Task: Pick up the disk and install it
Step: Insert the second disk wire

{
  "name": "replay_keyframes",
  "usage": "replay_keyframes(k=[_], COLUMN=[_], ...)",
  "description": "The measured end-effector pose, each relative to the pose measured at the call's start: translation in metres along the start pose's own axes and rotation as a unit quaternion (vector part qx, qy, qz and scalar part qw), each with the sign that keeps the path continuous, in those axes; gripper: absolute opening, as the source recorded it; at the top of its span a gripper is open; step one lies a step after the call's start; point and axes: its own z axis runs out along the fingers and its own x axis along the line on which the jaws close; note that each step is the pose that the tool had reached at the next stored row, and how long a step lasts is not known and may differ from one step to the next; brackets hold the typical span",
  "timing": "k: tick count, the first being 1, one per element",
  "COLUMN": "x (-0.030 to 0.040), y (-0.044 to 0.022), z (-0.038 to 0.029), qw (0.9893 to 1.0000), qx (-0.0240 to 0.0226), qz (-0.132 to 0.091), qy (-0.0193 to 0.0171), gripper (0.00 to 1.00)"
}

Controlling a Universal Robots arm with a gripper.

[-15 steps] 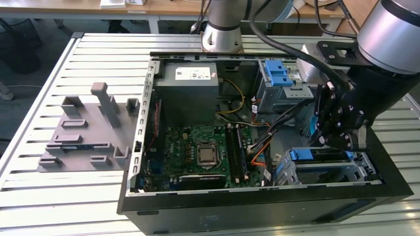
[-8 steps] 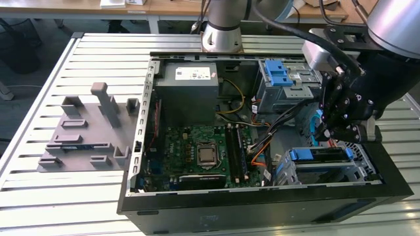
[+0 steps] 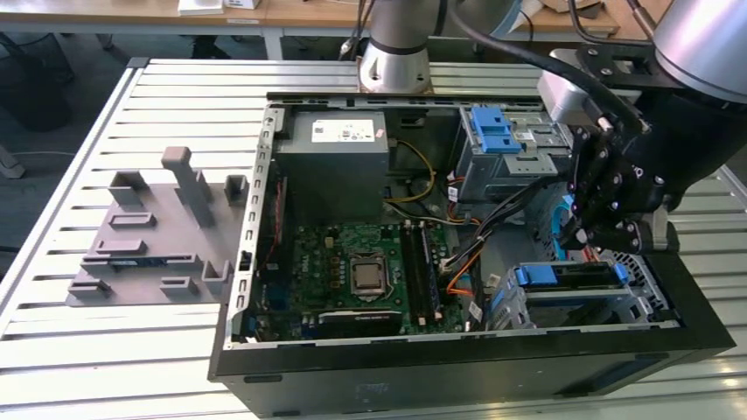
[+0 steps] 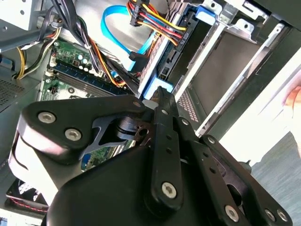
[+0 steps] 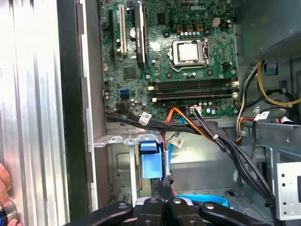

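Observation:
The disk (image 3: 568,278), a flat drive in a blue plastic frame, lies in the drive bay at the case's corner on the exterior view's right. In both wrist views its blue frame end (image 4: 149,87) (image 5: 151,162) sticks out of the metal bay. My gripper (image 3: 580,239) hangs just above that bay. Its black fingers stand together, shut, with the tips (image 4: 161,92) (image 5: 165,181) clear of the blue frame's end. I see nothing between them.
The open computer case (image 3: 251,262) holds a motherboard (image 3: 362,271), a grey power-supply box (image 3: 338,157) and a silver cage with a blue latch (image 3: 496,131). Cable bundles (image 5: 207,134) cross near the bay. A grey fixture (image 3: 152,236) lies left. A hand (image 5: 3,188) rests by the case.

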Motion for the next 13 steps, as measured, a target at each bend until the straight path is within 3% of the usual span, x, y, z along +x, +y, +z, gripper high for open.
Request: replay_keyframes(k=[1,2,13], x=[0.0000,0.0000,-0.0049], y=[0.0001,0.0001,0.0006], z=[0.0001,0.0001,-0.0069], qw=[1.0000,0.9999,0.9999], qx=[-0.0005,-0.0008,-0.0008], qz=[0.000,0.000,0.000], qy=[-0.0073,-0.0124,-0.0130], gripper=[0.11,0.11,0.11])
